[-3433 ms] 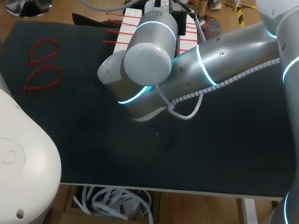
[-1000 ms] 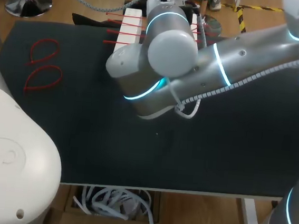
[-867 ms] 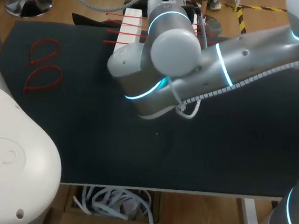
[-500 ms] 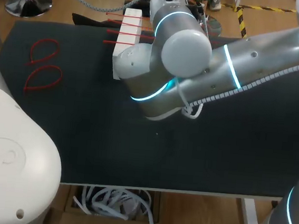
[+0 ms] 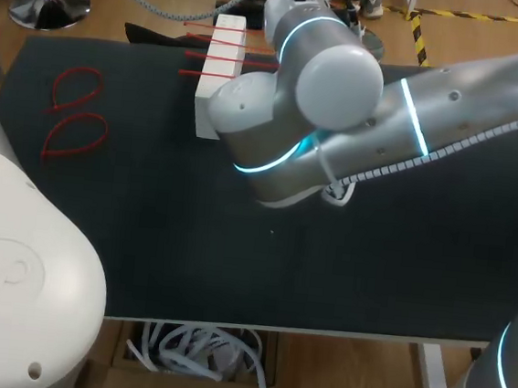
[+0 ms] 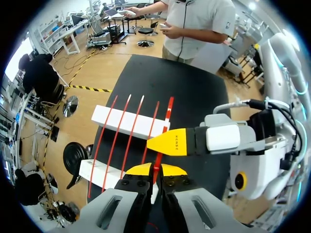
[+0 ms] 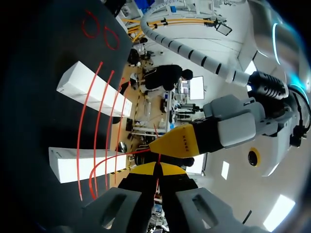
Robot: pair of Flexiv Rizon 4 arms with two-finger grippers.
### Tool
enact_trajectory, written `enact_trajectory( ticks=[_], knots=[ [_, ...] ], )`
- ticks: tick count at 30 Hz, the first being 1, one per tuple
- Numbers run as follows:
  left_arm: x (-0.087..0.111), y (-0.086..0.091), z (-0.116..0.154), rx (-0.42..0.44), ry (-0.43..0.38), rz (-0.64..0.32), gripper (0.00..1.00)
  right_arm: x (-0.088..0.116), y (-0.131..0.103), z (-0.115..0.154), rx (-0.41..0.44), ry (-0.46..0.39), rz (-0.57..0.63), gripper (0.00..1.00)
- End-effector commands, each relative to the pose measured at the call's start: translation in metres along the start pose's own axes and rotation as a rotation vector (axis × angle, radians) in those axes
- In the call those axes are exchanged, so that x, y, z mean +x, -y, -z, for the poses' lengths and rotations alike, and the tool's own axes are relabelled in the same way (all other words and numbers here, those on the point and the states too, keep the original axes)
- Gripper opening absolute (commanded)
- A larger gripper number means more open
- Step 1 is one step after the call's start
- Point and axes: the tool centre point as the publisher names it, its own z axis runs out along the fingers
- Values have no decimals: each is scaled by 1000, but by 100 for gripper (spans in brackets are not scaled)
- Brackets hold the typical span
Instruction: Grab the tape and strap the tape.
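Head view: the black desk is covered in large part by my right arm, which stands across its middle and hides the far edge where the work is. There, two white blocks carry a row of spare tapes like a rack, I think so that jaws can get under them. The left gripper and the right gripper are tip to tip, each clenched on the same red tape, probably to bend it. Two finished loops lie close together, at the left.
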Motion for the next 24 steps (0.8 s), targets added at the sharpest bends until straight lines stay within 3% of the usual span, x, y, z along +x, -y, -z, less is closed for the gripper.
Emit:
enact_trajectory(
  ticks=[1,24],
  knots=[
    [0,0,1,-3,1,1,0,-4,3,3,-18,-19,12,0],
    [0,0,1,-3,1,1,0,-5,0,3,-71,-52,11,0]
  ],
)
